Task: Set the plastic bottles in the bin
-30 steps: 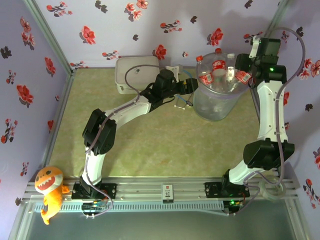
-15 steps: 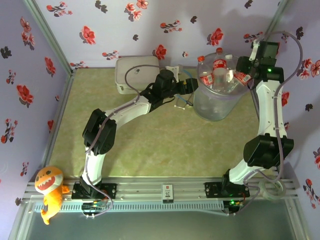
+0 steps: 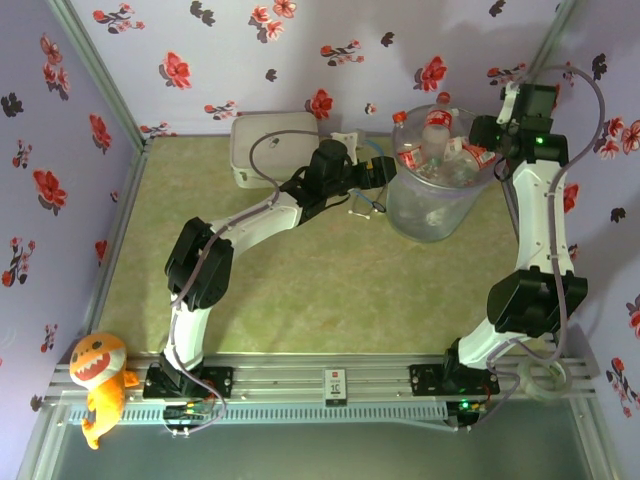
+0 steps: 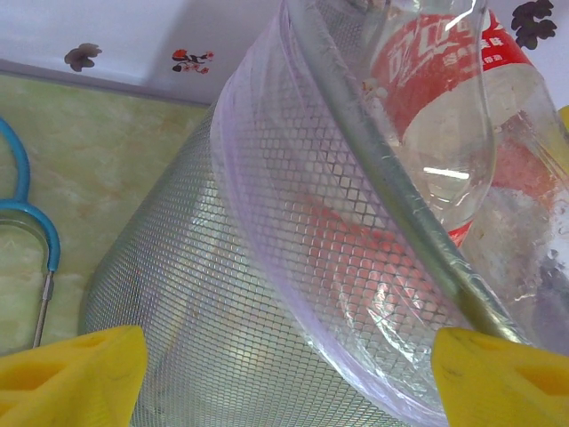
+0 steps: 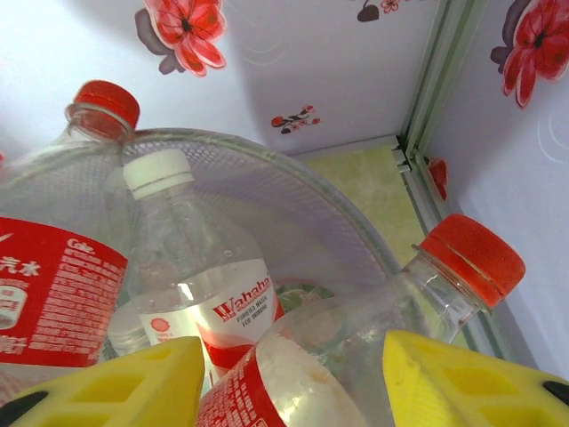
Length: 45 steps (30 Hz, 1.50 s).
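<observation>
The bin (image 3: 430, 215) stands at the back right of the table, heaped with plastic bottles (image 3: 432, 140). My left gripper (image 3: 385, 172) is against the bin's left side. In the left wrist view its yellow fingers stand open (image 4: 284, 374) on either side of the bin's mesh wall (image 4: 222, 294), and a red-labelled bottle (image 4: 444, 116) leans on the rim above. My right gripper (image 3: 483, 140) hangs over the bin's right rim. In the right wrist view it is (image 5: 293, 351) part open around a red-capped bottle (image 5: 356, 356) lying on top of the pile. A white-capped bottle (image 5: 204, 267) stands behind it.
A white rectangular case (image 3: 270, 150) sits at the back, left of the bin. A blue-handled tool (image 3: 365, 207) lies on the mat by the bin's foot (image 4: 36, 231). Flowered walls close in behind and to the right. An orange plush toy (image 3: 98, 385) sits on the front rail.
My right wrist has come down a little over the bin's rim, its gripper still part open. The bottles in the bin have shifted and sit lower. The left arm has not moved.
</observation>
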Available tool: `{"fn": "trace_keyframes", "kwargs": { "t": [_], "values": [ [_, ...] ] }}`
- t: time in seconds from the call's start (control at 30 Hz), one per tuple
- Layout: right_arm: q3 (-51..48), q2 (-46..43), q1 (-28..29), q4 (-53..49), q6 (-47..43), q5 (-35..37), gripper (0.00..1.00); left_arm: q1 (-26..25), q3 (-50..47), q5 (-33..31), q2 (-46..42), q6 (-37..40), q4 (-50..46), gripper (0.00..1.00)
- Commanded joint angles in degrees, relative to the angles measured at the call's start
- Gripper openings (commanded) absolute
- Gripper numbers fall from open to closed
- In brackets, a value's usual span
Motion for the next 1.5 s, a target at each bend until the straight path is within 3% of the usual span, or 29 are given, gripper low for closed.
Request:
{"fn": "trace_keyframes", "kwargs": {
  "t": [0.0, 0.17, 0.27, 0.4, 0.57, 0.77, 0.93, 1.23, 1.47],
  "values": [
    [2.90, -3.17, -0.18, -1.20, 0.69, -1.82, 0.57, 0.27, -0.42, -0.46, -1.10, -0.33, 1.11, 0.84],
    [2.87, -5.13, 1.43, -1.59, 1.81, -4.83, 0.55, 0.25, -0.29, -0.48, -1.20, -0.37, 1.07, 0.84],
    [2.04, -5.34, 6.41, -2.59, 1.27, -5.62, 0.52, 0.22, -0.18, -0.46, -1.14, -0.43, 1.33, 0.84],
    [0.25, -4.33, 12.74, -3.71, 0.48, -3.17, 0.51, 0.27, -0.28, -0.46, -1.18, -0.44, 1.08, 0.84],
    [-2.68, -2.20, 16.20, -4.76, -0.56, -0.07, 0.51, 0.27, -0.49, -0.46, -1.23, -0.45, 1.08, 0.84],
    [-10.22, -4.13, 16.36, -3.52, -3.69, 6.06, 0.51, 0.27, -0.77, -0.46, -1.36, -0.50, 1.17, 0.84],
    [-12.85, -4.74, 16.16, -1.90, -3.57, 4.13, 0.51, 0.28, -0.73, -0.46, -1.32, -0.74, 1.35, 0.84],
    [-3.65, -4.56, 16.14, -3.42, -2.99, -2.13, 0.59, 0.24, -0.86, -0.50, -1.45, -0.75, 1.52, 0.84],
    [2.65, -5.14, 14.11, -6.30, -2.93, -0.08, 0.59, 0.28, -1.30, -0.46, -1.71, -0.51, 1.66, 0.84]
  ]
}}
